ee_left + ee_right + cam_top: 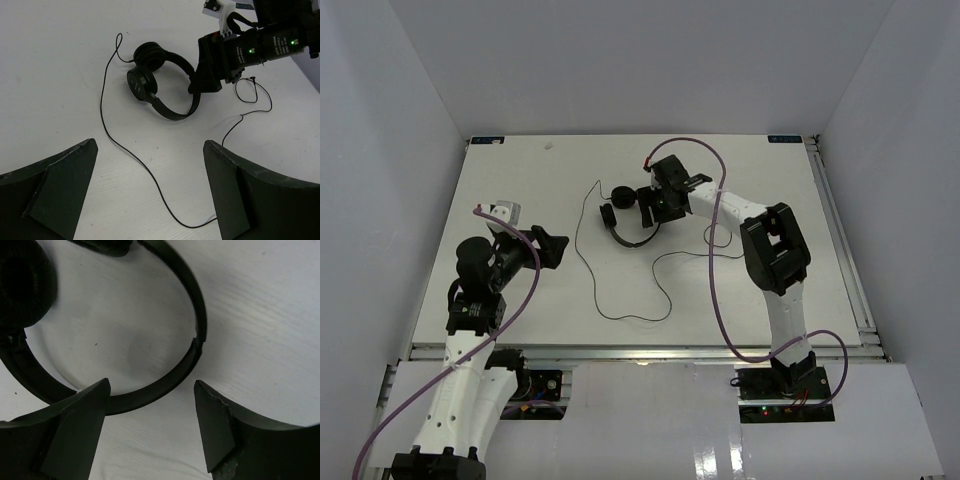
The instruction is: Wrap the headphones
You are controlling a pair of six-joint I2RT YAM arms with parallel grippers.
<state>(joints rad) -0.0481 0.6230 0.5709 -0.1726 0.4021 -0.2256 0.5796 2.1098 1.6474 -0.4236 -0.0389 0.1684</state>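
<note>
When you look down from above, the headphones (609, 215) lie near the far middle of the white table (510, 190). Their thin cord (582, 250) runs off in a long loose loop toward the near edge, and another bit trails to the right. The right claw (653, 210) is right at the headband (632, 243), on its right side. The left claw (552, 250) hangs well apart from the headphones, off to the left, with nothing in it.

From the left wrist, the left claw (150, 145) is wide open and empty, and it looks across at the headphones (142, 84). The two round earpads (149, 54) sit close together. The headband (170, 112) curves away from them toward the right claw (199, 85). The cord (106, 130) snakes over the table in front, not wound at all.

From the right wrist, the right claw (151, 385) is open too. The headband (199, 310) bends across the gap just at the tips of its fingers (75, 420). One earpad (20, 285) shows at the top left. I cannot tell if the fingers touch the band yet.

I think the job has hardly begun, and the first thing is to get a good hold of the headphones. To do that well, the right claw should go down so one finger is on each side of the band, then close softly on it. The band is thin and looks smooth, so a pinch right at the tips might slip. Going a bit deeper would be safer. Keep clear of the cord so it does not get pinched. After that, the left claw could come for the loose cord and wind it round.
</note>
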